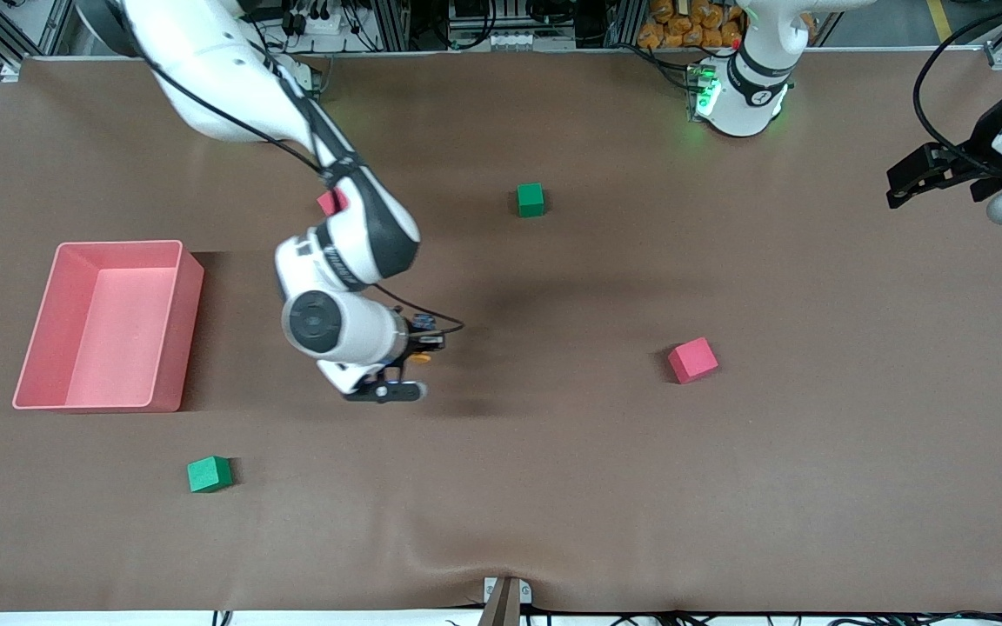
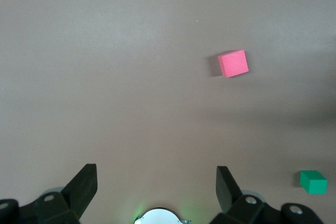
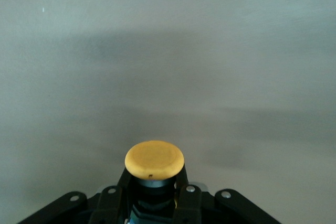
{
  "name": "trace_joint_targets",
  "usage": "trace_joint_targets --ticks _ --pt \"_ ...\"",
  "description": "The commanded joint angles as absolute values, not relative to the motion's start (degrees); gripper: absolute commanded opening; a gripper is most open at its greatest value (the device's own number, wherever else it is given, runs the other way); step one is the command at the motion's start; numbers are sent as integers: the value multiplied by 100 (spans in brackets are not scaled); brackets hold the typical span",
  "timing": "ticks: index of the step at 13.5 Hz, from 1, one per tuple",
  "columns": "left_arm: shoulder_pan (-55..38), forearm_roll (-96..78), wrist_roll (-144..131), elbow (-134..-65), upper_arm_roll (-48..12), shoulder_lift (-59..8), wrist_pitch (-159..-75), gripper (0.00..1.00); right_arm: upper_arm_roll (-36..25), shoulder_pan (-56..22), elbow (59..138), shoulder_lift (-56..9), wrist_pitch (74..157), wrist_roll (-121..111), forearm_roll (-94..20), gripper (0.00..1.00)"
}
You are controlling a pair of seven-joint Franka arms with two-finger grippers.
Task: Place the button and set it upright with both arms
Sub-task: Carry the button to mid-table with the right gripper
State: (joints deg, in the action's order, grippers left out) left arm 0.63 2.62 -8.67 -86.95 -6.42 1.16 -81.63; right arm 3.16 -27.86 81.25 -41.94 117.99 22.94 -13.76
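A brown surface (image 1: 553,487) fills nearly the whole front view, its covering rippled at the edge nearest the front camera. Along the top edge run aluminium frame rails, cables and a power strip.

The pink bin (image 1: 110,323) sits toward the right arm's end of the surface. The right arm (image 1: 292,113) reaches out over the middle, and its wrist covers most of the right tool (image 1: 405,369), which hangs low over bare surface beside the bin. The left arm (image 1: 753,78) waits, its upper part cut off by the frame, and the left tool (image 1: 901,178) is held over the left arm's end of the surface. In the left wrist view its 2 fingers (image 2: 84,187) stand spread wide with nothing between them.

4 foam cubes lie well apart: a red cube (image 1: 692,360), a green cube (image 1: 531,199), another green cube (image 1: 209,474) nearest the front camera, and a second red cube (image 1: 331,202) half hidden under the right arm.

The button (image 3: 154,161) is pinched in the right tool, its orange cap showing in the right wrist view and the black body mostly hidden by the fingers.
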Motion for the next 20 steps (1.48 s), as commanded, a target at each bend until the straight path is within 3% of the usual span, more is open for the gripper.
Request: trace_joint_targets --ticks 1,5,11,12,13,14,18,20 --pt "97 141 -844 -8675 -668 106 -8086 100 237 -3223 7989 -4490 12293 2477 -1459 0" --pt "88 114 -844 -8684 -677 79 -8095 100 237 -3796 7945 -4868 13076 2873 -1459 0" --pt "26 -34 -1036 -8684 -729 -9 -8104 100 237 -4200 7919 -5168 13315 3409 -1450 0" --pt "35 -183 -1098 -8710 -729 -26 -8104 100 237 -4210 7910 -5177 13350 3480 -1450 12" --pt "35 -263 -1151 -8701 -729 -70 -8104 100 237 -4219 7910 -5168 13342 3489 -1441 90" --pt "18 -264 -1151 -8710 -729 -96 -8104 100 229 -4219 7901 -5151 13333 3481 -1433 100" --pt "-26 -535 -1169 -8728 -738 -281 -8104 100 202 -4105 7630 -5037 13176 3472 -1450 100" --pt "-166 -589 -1204 -8745 -773 -386 -8112 100 185 -3939 7349 -4931 12703 3472 -1459 100"
